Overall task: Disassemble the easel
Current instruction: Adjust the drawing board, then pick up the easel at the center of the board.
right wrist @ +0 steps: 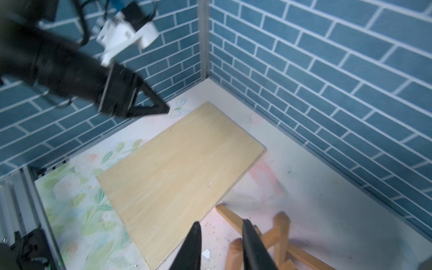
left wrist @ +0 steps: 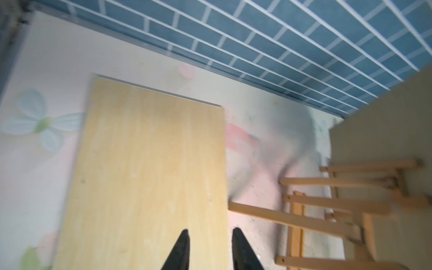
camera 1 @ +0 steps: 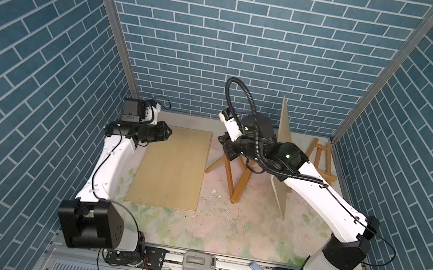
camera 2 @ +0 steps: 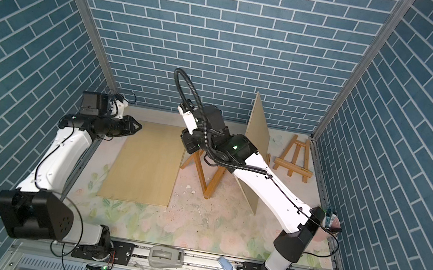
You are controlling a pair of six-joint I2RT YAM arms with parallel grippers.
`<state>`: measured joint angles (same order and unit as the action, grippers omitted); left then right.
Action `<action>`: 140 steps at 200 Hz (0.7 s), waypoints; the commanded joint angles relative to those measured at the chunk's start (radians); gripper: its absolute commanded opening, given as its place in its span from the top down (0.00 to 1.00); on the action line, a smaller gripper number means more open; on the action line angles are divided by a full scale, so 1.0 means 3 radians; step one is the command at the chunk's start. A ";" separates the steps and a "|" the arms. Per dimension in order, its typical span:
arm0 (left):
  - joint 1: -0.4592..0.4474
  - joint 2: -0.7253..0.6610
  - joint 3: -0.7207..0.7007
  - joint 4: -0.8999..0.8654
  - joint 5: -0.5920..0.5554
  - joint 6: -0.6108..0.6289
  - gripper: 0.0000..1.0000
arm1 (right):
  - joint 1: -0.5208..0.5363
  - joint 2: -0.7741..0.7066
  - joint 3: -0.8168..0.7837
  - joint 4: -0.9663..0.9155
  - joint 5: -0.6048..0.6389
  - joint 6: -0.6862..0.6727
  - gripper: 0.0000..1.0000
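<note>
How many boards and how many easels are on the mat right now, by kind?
Boards: 2, the flat board and the upright board.
Easels: 2, the centre easel and the small easel near the right wall.
Total: 4.

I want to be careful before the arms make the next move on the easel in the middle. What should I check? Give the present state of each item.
1. Left gripper empty, fingers apart: ok.
2. Right gripper empty, fingers apart, above the easel: ok.
3. Flat wooden board free of the easel's nearest foot: cannot tell, they are very close.
4. Upright board safely supported: cannot tell, the right arm hides its support.
5. Small easel clear of both grippers: ok.
6. Easel taken apart: not ok, its legs are joined.
</note>
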<state>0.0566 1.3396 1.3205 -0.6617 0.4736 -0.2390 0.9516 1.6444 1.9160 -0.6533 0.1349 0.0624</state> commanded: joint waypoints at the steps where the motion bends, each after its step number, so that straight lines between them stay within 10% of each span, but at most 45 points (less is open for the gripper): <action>1: -0.0270 -0.0317 -0.0358 0.0313 0.0039 -0.0267 0.61 | -0.0209 -0.0237 -0.0177 0.0032 0.0215 0.0204 0.67; 86: -0.1909 -0.0778 -0.1227 0.1239 -0.0553 -0.1003 0.49 | -0.0792 -0.0526 -0.0562 0.0003 -0.0282 0.0441 0.65; 140: -0.2257 -0.0419 -0.1192 0.1641 -0.0782 -0.1127 0.48 | -0.0845 -0.0650 -0.0708 -0.0053 -0.0419 0.0436 0.65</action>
<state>-0.5884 1.1763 0.9558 -0.2619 0.2974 -0.5495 0.7055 1.4998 1.7233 -0.6537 0.0460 0.1616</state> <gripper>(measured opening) 0.523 0.353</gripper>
